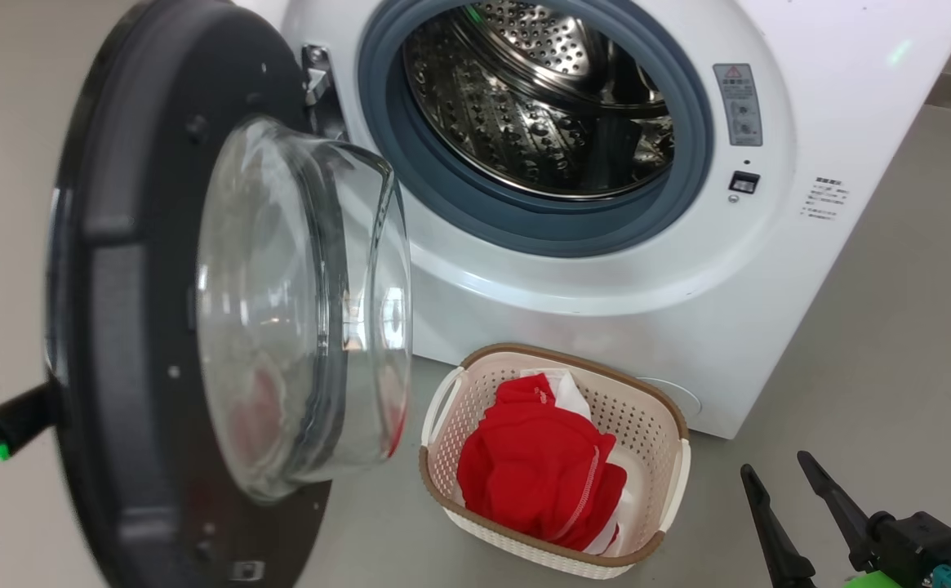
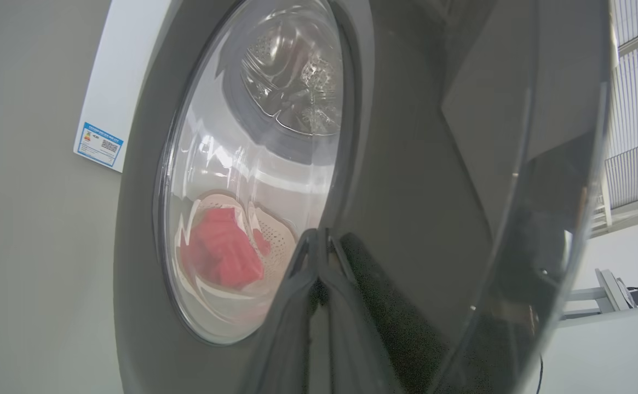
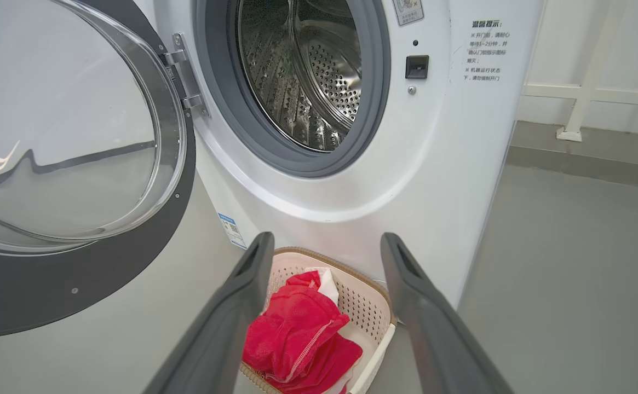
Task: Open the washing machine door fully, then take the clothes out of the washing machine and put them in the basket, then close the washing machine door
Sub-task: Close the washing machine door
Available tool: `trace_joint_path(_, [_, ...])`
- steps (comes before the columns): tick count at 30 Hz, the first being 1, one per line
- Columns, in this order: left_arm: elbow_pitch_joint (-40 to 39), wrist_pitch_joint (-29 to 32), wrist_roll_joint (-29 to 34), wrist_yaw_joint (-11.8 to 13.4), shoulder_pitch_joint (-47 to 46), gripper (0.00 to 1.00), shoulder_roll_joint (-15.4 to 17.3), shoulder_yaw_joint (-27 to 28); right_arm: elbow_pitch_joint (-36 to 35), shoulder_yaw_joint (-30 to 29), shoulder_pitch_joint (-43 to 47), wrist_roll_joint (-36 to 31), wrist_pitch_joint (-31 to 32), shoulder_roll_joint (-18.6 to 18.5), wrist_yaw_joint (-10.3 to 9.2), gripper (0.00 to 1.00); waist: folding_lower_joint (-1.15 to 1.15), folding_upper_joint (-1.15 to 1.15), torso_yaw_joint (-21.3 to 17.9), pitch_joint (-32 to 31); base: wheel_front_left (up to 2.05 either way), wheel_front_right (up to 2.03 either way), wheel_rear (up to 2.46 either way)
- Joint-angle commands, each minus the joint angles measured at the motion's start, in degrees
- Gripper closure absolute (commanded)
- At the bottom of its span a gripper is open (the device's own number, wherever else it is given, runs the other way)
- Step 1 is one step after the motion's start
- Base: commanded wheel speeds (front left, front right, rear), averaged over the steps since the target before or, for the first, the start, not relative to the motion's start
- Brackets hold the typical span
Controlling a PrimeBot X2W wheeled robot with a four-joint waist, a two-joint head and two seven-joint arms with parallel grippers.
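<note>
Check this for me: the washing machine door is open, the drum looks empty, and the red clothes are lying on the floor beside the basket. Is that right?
Not quite: the red clothes lie inside the basket, not on the floor beside it, as the head view shows. The washing machine door is open and the drum looks empty, as you said.

Your head view looks forward and down from above onto the front of the washing machine (image 1: 606,310), with the open door (image 1: 132,343) close on its left. Your left wrist view sits very close to that door's outer face and looks through its glass. Your right wrist view looks from lower and a little further back. All three share the basket (image 1: 642,412) and the drum (image 1: 524,106).
</note>
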Motion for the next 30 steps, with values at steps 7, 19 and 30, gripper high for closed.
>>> trace_joint_path(7, [-7.47,-1.05,-1.79,-0.41,-2.60,1.00,0.16,-1.59,-1.56,0.67,-0.59,-0.37,-0.37,-0.93,0.28,0.00,0.00,0.00,-2.02,0.51,0.00,0.00,0.00])
trace_joint_path(19, [-12.61,-6.48,-1.29,-0.41,-3.95,1.00,-3.87,-7.30,-1.35,0.99,-0.71,-0.27,-0.37,-0.53,0.28,0.00,0.00,0.00,-3.79,0.16,0.00,0.00,0.00])
trace_joint_path(30, [-11.98,-11.69,-1.66,-0.41,-0.42,1.00,-2.67,-6.82,-1.21,1.06,-0.33,-0.22,-0.37,-0.09,0.28,0.00,0.00,0.00,-2.63,-0.95,0.00,0.00,0.00])
